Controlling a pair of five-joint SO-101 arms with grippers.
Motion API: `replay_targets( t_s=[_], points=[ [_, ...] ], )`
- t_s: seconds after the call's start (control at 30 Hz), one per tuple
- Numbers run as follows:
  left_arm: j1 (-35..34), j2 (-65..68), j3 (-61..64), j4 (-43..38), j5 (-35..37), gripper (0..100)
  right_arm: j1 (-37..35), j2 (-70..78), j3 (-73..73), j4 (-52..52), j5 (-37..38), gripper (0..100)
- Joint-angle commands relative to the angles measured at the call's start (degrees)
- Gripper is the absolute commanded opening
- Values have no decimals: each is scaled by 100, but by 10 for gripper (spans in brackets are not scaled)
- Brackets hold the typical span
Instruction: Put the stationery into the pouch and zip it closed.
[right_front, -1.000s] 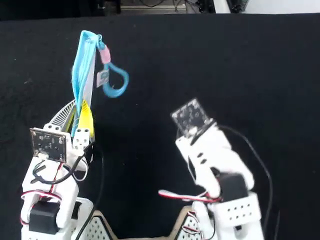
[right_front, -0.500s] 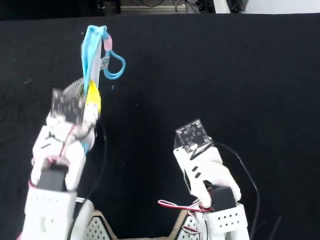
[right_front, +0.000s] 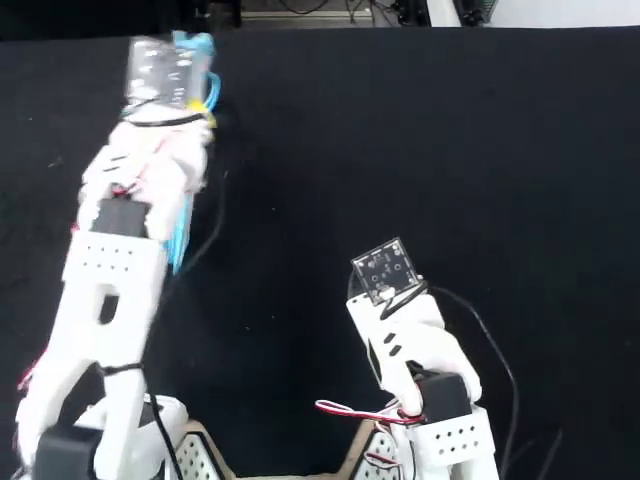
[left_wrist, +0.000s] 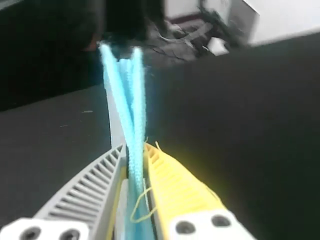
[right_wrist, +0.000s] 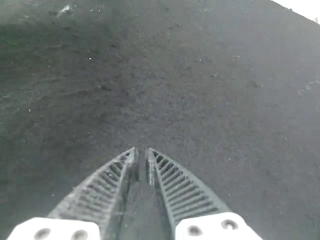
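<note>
Black cloth table (right_front: 450, 150), spanning the high view from edge to edge.

1. Right arm (right_front: 420, 350), nearest, at 5 o'clock in the high view. White, folded back over its base, camera board tipped upward. The high view gives the posture and the right wrist view gives the pincer. The right gripper (right_wrist: 141, 152) has two ribbed grey fingers (right_wrist: 100, 192) drawn together to a thin slit, closed, over the cloth.

2. Left arm (right_front: 110, 270), running from 7 o'clock to 11 o'clock. White, stretched out long toward the table's far left corner.

3. Left gripper (left_wrist: 131, 150), at the far end of that arm. One grey finger (left_wrist: 85, 190) and one yellow finger (left_wrist: 175, 190), clamped on the pouch (left_wrist: 125, 85). The high view gives the reach and the left wrist view gives the grip. Light blue fabric is pinched between the fingers and stands out past the tips in narrow folded bands.

4. Pouch (right_front: 182, 235), high view. A blue strip lies along the arm's flank at about 10 o'clock, and a blue tip shows at 11 o'clock by the table's far edge. Zip open or closed: cannot tell.

5. Cables (left_wrist: 185, 37), farthest, beyond the table's far edge in the left wrist view.
</note>
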Motion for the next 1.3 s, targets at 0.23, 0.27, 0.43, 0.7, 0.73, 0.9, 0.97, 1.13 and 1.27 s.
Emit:
replay_targets(
  t_s=[0.23, 0.27, 0.43, 0.7, 0.73, 0.9, 0.97, 1.13, 1.27],
  points=[
    [927, 422, -488, 1037, 580, 216, 53, -505, -31, -35, -9, 32],
    [919, 422, -488, 1037, 695, 216, 53, -505, -31, -35, -9, 32],
    [919, 352, -514, 1064, 730, 216, 53, -505, -22, -35, -9, 32],
    [514, 352, -1051, 1776, 730, 216, 53, -505, -22, -35, -35, 32],
    [462, 352, -1112, 1987, 730, 216, 53, -505, -22, -35, -35, 32],
    [-119, 352, -1051, 3174, 765, 170, 79, -541, -22, -35, -44, 28],
    [-356, 352, -708, 3349, 765, 76, 79, -541, -31, -35, -44, 28],
    [-919, 62, 620, 3121, 765, 32, 62, -549, -22, -79, -44, 28],
    [-1200, -800, 1824, 2602, 721, 30, 44, -549, -22, -79, -44, 29]
  ],
)
